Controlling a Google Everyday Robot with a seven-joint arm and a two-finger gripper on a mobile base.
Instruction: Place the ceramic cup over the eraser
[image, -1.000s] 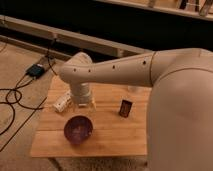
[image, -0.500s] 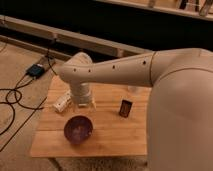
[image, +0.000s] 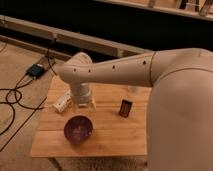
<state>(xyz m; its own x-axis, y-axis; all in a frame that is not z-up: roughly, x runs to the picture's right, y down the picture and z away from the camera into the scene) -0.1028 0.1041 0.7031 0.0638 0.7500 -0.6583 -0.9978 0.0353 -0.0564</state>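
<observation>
Eraser (image: 125, 107) is stood upright on bench (image: 115, 136). Gripper (image: 84, 103) is held well above bench, L of eraser; part open. Purple bowl (image: 78, 129) is set front-L of eraser.

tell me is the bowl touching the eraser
Apart. The camera view shows bare table between the bowl and the eraser. The gripper is well above the table, beside the bottle.
</observation>
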